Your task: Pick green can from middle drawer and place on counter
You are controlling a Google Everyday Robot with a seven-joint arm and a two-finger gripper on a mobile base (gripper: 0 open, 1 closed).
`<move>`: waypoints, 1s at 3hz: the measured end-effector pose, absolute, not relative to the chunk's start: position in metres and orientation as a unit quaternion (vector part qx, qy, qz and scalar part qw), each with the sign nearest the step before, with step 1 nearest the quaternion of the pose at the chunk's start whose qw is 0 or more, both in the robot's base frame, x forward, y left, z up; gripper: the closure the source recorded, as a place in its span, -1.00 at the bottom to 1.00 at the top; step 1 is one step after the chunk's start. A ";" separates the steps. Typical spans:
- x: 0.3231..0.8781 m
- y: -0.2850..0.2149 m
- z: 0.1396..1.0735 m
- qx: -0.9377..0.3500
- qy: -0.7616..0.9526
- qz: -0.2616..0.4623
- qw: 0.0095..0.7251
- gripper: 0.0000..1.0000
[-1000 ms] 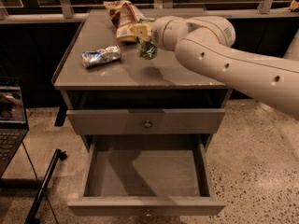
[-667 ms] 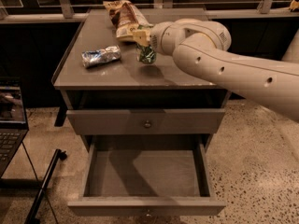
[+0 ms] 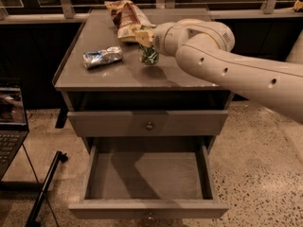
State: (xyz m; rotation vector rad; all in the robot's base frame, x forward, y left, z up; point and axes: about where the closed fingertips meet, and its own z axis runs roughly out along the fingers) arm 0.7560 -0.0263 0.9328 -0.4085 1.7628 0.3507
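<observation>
Cream-white arm [image 3: 227, 70] reaches in from the right and bends over the bench [image 3: 94, 77], with the hand [image 3: 143, 38] opening around the green can [image 3: 149, 56] near the bench's middle, just beside a brown snack bag [image 3: 124, 18]. I can't read the can's white-green label marks as words. Since a second ago the can has come lower and now sits upright, and the middle drawer [image 3: 142, 174] is open below.

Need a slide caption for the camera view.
Gripper releases the green can on the counter, with the middle drawer open below.
</observation>
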 end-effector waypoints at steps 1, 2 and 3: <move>0.756 -0.026 0.933 -0.177 0.762 0.152 0.605 -0.28; 0.756 -0.026 0.933 -0.177 0.762 0.152 0.605 -0.79; 0.756 -0.026 0.933 -0.177 0.762 0.152 0.605 -1.00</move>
